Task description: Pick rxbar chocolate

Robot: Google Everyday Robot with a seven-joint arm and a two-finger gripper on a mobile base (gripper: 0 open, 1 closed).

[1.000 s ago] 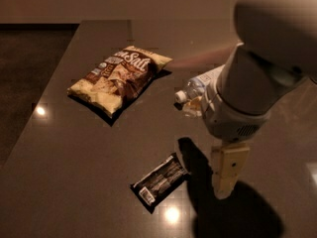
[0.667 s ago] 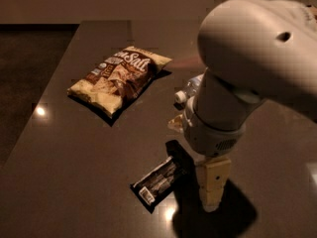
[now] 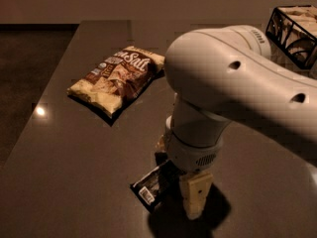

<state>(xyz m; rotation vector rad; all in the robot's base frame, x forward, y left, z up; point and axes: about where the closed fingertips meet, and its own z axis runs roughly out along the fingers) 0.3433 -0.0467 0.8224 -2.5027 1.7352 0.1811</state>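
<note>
Hovering end effector (image 3: 196,202), seemingly over dark countertop (image 3: 74,148)

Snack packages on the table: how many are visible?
2. The chip bag lies at the far left; the rxbar chocolate lies near the front, just left of the end effector. The arm may hide others.

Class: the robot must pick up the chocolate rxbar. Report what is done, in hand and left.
Done: the gripper is low over the table, right beside the rxbar chocolate, away from the chip bag. In hand: lining up on the bar. Left: grasping and lifting; the bar lies flat, not held.
</note>
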